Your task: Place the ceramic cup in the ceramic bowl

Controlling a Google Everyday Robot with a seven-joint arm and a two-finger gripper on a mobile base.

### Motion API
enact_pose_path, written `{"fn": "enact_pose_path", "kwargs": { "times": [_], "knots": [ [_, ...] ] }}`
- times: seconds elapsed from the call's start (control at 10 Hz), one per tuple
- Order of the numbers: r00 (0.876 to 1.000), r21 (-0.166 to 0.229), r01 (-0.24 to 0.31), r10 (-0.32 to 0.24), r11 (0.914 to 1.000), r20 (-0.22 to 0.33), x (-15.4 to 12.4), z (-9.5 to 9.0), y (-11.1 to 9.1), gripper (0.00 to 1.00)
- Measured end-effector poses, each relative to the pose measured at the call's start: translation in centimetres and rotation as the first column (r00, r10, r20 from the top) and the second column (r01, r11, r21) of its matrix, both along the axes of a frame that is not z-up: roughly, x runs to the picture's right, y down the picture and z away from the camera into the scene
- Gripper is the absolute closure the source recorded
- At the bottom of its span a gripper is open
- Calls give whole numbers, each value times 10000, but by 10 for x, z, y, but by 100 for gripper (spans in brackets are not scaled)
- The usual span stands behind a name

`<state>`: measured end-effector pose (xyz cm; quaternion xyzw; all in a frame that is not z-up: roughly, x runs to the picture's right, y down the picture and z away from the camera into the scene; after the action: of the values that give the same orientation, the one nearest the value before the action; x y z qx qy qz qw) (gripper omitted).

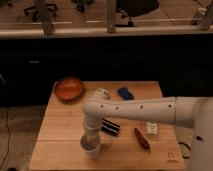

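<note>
Cup (91,148) stands well apart from the bowl (69,89), toward the worktop's (60,132) near edge, with the gripper (91,137) directly atop it; whether it grips, I cannot tell.

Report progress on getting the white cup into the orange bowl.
Done: the gripper sits at the small white ceramic cup near the table's front edge. In hand: taking hold of it. Left: carrying it to the wide orange-brown ceramic bowl, empty at the back left, and setting it inside.
</note>
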<state>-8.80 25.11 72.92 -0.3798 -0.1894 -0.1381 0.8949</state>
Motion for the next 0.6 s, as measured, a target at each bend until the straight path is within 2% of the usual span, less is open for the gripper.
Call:
{"fn": "enact_pose_path", "kwargs": {
  "times": [0.3,0.6],
  "knots": [
    [10000,46,-74,74,10000,34,1,-1,-1,100],
    [9989,124,-444,442,9989,159,5,-7,-6,100]
  ]
}}
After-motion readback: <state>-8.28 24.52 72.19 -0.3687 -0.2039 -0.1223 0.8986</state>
